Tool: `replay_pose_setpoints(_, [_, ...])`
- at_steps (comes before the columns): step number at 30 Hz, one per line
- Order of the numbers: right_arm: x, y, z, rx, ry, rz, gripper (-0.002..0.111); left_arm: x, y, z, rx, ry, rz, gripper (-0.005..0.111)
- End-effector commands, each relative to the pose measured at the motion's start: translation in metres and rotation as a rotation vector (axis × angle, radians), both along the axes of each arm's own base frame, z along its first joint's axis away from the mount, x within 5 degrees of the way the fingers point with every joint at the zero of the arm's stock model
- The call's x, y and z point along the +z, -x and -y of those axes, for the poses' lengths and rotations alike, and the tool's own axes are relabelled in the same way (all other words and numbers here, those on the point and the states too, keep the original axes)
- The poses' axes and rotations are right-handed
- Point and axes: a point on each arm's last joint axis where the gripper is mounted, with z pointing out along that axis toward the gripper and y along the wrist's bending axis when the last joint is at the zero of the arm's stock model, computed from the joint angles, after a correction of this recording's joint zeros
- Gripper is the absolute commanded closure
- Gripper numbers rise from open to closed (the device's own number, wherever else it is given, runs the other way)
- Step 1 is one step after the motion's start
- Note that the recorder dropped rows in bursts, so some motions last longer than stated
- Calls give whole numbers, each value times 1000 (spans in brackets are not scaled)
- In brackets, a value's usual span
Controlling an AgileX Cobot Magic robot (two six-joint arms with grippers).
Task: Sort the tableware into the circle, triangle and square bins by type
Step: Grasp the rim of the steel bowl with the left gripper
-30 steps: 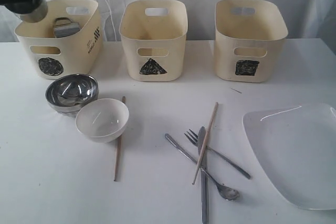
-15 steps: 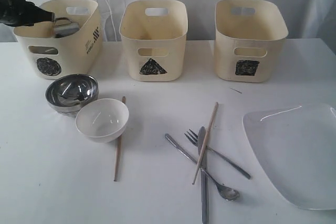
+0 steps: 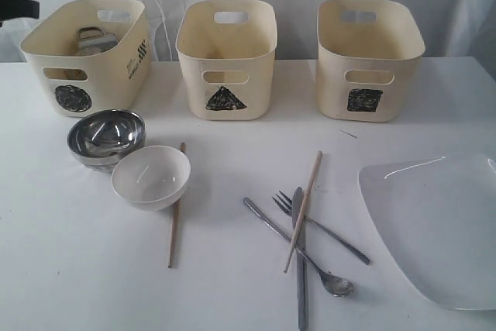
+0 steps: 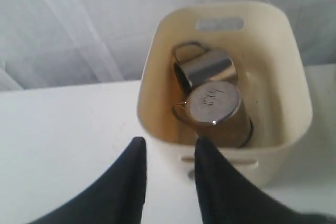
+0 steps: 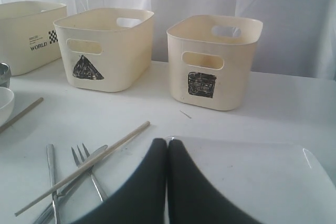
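On the white table (image 3: 232,153), exterior view: three cream plastic tubs with rounded corners and cut-out handles stand in a row at the back: circle bin (image 3: 85,63), triangle bin (image 3: 226,60), square bin (image 3: 368,60). A steel mug (image 3: 94,39) shows above the circle bin's rim. In front of that bin sits the polished steel bowl (image 3: 106,133), with the glossy white bowl (image 3: 150,176) just beside it. One wooden chopstick (image 3: 175,215) passes beside the white bowl. At centre, the second chopstick (image 3: 304,207) lies across the steel fork (image 3: 341,243), knife (image 3: 301,300) and spoon (image 3: 339,286), which cross one another. The squarish white plate (image 3: 434,230) lies at right.

Left wrist view: the black left fingers (image 4: 131,182) stand moderately apart, holding nothing, just outside the circle bin's wall. Inside the bin, the far mug (image 4: 210,66) lies on its side; the near mug (image 4: 215,106) turns its flat round base to the camera.

Right wrist view: the right fingers (image 5: 152,182) are pressed together, holding nothing, tips at the plate's rim.
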Motion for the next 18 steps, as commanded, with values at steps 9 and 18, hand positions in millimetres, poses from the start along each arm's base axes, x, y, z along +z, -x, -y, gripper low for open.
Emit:
replay_pose_setpoints(9, [-1,0,0,-3,-11,8,108,-41,73,39,-55,163,-391,54])
replay_pose_setpoints(18, [-1,0,0,-3,-11,8,108,-92,47,44,-45,131,-520,53])
